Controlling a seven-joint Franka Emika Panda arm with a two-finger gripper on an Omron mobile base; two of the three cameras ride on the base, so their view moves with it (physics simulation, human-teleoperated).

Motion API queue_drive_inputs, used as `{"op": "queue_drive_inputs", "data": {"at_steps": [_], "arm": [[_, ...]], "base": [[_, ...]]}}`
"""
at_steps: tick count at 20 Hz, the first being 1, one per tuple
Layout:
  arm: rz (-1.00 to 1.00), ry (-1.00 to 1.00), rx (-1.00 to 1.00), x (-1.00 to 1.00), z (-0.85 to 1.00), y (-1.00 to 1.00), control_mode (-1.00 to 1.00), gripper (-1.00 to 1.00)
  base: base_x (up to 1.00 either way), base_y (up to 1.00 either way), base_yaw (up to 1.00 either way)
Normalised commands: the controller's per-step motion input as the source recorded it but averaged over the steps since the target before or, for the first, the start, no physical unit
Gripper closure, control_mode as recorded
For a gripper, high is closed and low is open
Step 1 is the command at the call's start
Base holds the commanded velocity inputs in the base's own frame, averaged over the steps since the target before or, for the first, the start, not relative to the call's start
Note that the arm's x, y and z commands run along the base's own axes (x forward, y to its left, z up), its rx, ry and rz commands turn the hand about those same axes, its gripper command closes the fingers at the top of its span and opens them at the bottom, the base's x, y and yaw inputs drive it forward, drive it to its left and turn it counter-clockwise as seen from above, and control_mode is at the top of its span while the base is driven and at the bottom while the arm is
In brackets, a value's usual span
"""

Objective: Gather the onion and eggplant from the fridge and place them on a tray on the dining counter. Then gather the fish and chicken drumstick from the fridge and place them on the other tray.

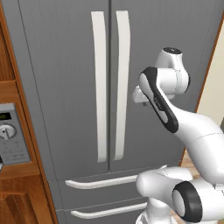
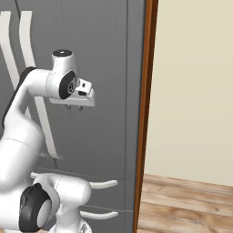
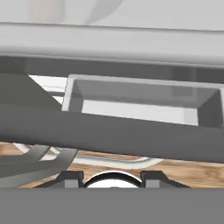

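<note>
1. Facing a grey fridge (image 1: 65,87) with both upper doors shut; two long pale handles (image 1: 101,87) side by side down the middle seam.
2. Below the doors, two drawers with curved pale handles (image 1: 109,181), partly covered by the white arm (image 1: 192,131).
3. Onion, eggplant, fish and drumstick nowhere to be made out; fridge inside hidden behind the closed doors.
4. Gripper (image 2: 75,107) held up in front of the right door, level with the middle of the handles; only short stubs of the fingers poke out under the white hand in the right base view, and from the left the elbow blocks most of it.
5. Cannot tell how wide the fingers stand, nor whether anything is between them; the dark tips (image 3: 72,177) in the hand view sit at the bottom edge, mostly cut off.
6. Hand view blurred and hard to read: grey bars, a pale boxy recess, a strip of wood floor (image 3: 188,170).
7. At the left edge, a microwave panel (image 1: 11,140), cropped, set in wood cabinets.
8. At the right, a wood trim strip (image 2: 144,113), a cream wall and plank floor.
</note>
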Motion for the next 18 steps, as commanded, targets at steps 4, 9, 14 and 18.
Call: {"op": "queue_drive_inputs", "data": {"at_steps": [4, 9, 14, 18], "arm": [[0.0, 0.0, 0.0, -0.22, -0.02, 0.0, -1.0, -1.0], [0.0, 0.0, 0.0, -0.58, -0.22, 0.0, -1.0, -1.0], [0.0, 0.0, 0.0, -0.7, -0.33, 0.0, -1.0, -1.0], [0.0, 0.0, 0.0, -0.66, -0.51, 0.0, -1.0, -1.0]], "base": [[0.0, 0.0, 0.0], [0.0, 0.0, 0.0], [0.0, 0.0, 0.0], [0.0, 0.0, 0.0]]}}
